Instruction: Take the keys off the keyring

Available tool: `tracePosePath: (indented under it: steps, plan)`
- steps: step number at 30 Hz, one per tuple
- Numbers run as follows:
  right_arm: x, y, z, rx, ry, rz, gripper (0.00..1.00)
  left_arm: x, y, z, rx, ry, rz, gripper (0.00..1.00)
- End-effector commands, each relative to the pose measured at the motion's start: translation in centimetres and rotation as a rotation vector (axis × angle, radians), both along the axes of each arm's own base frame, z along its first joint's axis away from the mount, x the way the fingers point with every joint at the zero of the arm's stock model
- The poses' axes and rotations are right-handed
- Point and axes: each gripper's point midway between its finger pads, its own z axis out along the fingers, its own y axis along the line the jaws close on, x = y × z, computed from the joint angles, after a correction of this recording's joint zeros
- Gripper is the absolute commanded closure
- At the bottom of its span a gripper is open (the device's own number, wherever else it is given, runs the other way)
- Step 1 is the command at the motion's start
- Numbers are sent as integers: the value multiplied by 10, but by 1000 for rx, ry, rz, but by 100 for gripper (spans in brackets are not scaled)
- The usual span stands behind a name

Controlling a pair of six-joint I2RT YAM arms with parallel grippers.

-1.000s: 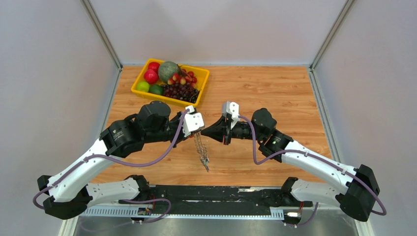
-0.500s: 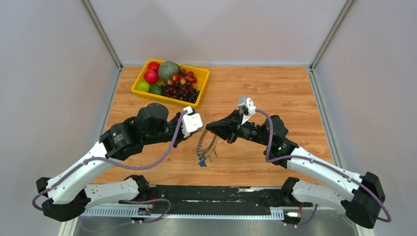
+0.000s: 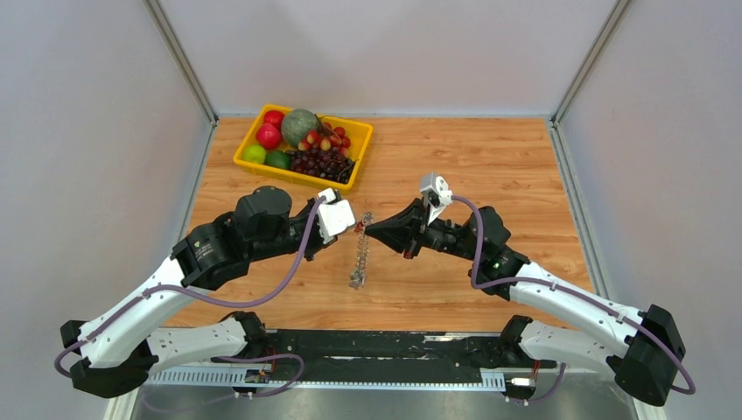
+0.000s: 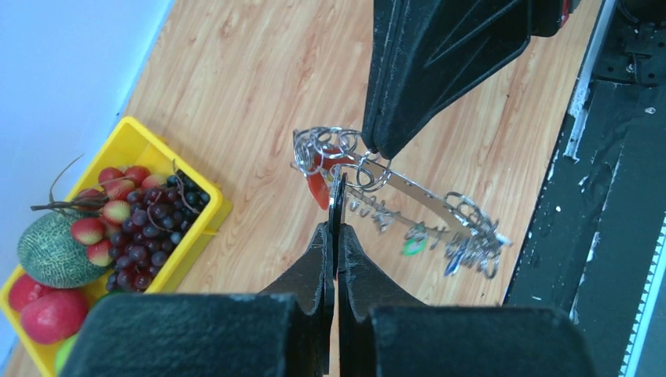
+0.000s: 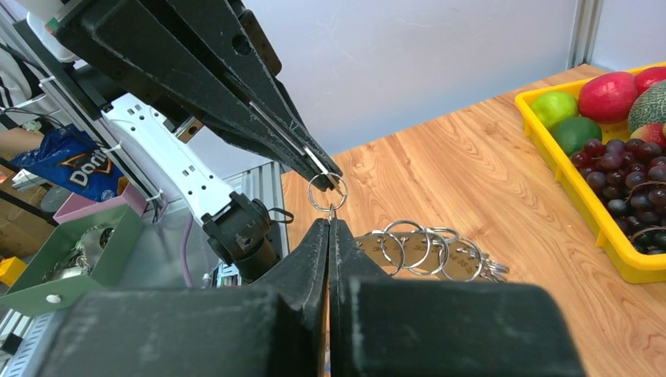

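From above, the left pincer [image 3: 353, 226] and right pincer [image 3: 368, 230] are meeting tip to tip over the surface [image 3: 490, 166], with the keyring [image 3: 360, 249] and keys [image 3: 357, 278] hanging below them. At the left wrist, the fingers [image 4: 318, 263] are pressing shut on a thin metal edge. At the right wrist, both pincers are pinching one small ring [image 5: 327, 192], fully closed.

I have both arms reaching inward toward each other, elbows bent outward and wrists raised. The left gripper [image 3: 353, 227] and right gripper [image 3: 368, 230] point tip to tip, almost touching. Each has its fingers pressed together, pinching a small metal ring.
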Motion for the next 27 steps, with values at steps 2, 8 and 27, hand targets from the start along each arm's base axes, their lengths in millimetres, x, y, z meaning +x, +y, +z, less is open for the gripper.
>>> tracePosePath:
  steps: [2,8,27]
  plan:
    - [-8,-2,6,24,-32,27,100,6,2,32,-59,-86,15,100]
    - [-12,4,-5,-26,-40,73,89,2,1,37,-72,-88,-8,100]
    - [1,10,3,-186,-530,71,61,-11,2,40,-57,-107,-94,100]
